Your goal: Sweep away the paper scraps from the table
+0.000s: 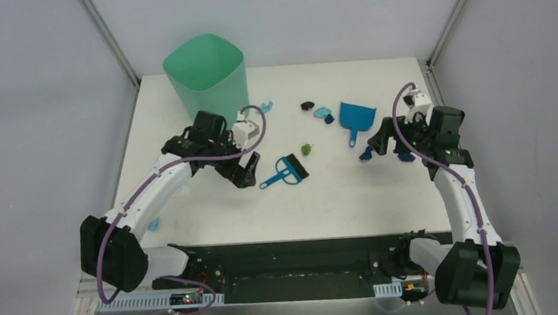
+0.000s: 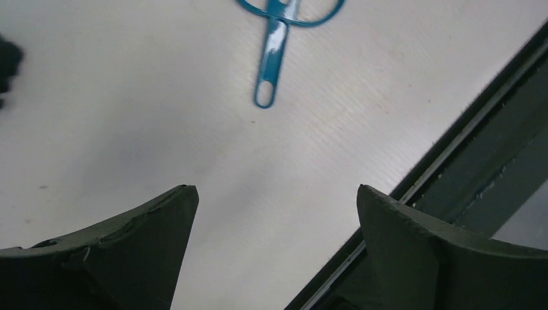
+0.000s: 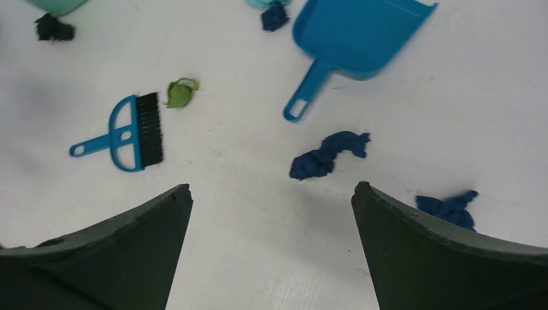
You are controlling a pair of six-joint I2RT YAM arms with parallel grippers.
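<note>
Several paper scraps [image 1: 307,149]: light blue, dark blue, black and olive wads, strewn over the far half of the tabletop [image 1: 354,197]; none gathered yet.
Olive scrap: just beside the bristles of the hand brush [image 1: 286,172].
Dark blue wads [image 3: 328,155]: two, near my right jaws and the dustpan's handle.
Black, light blue and dark blue cluster [image 1: 317,111]: just beside the left wall of the dustpan [image 1: 356,116].
Light blue strays: one [image 1: 266,106] near the foot of the mint-green bin [image 1: 205,73]; one [image 1: 153,224] by the left edge, well apart from the rest.
Left jaws: spread wide, holding nothing, hovering over bare tabletop near the brush's handle end.
Right jaws: spread wide, holding nothing, above the dark blue wads, dustpan handle ahead.
Handling, my judgement: scraps near weightless, soft and crumpled; likely to skid or roll at a touch, so better brushed than pinched.
Where to hold, my judgement: brush by its slim, stiff handle, probably slick plastic; dustpan by its looped handle, pan kept flat on the tabletop.
</note>
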